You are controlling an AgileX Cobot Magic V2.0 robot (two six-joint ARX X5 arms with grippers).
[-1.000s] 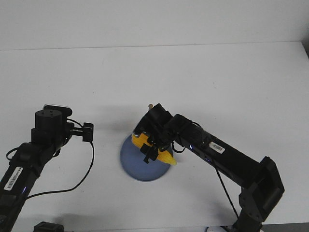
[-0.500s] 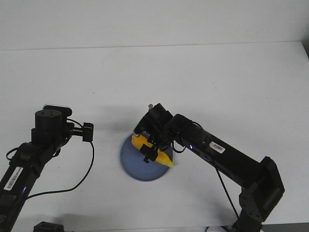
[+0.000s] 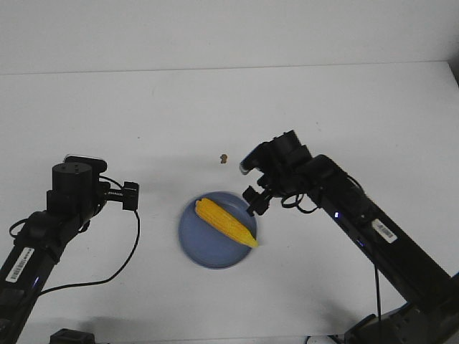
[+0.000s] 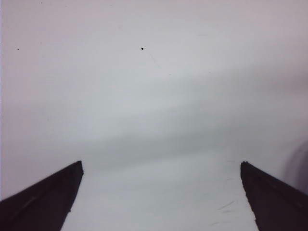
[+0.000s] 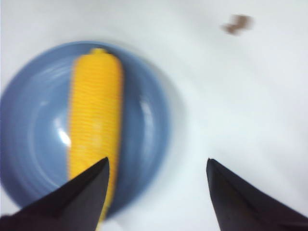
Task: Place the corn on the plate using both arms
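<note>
The yellow-orange corn (image 3: pixel 226 221) lies across the round blue plate (image 3: pixel 197 247), its pointed end over the plate's right rim. It also shows in the right wrist view as corn (image 5: pixel 94 118) on the plate (image 5: pixel 33 120). My right gripper (image 3: pixel 255 201) is open and empty, raised just right of the plate; in its wrist view the gripper (image 5: pixel 157 165) stands over the plate's edge. My left gripper (image 4: pixel 161 166) is open and empty over bare table; the left arm (image 3: pixel 72 188) sits far left of the plate.
A tiny brown speck (image 3: pixel 223 157) lies on the white table (image 3: pixel 323 107) behind the plate; it also shows in the right wrist view (image 5: pixel 237 23). A black cable (image 3: pixel 129 251) loops from the left arm.
My right gripper has let go of the corn, opened and drawn back to the right and up. The corn now lies on the plate. The left arm has not moved.
</note>
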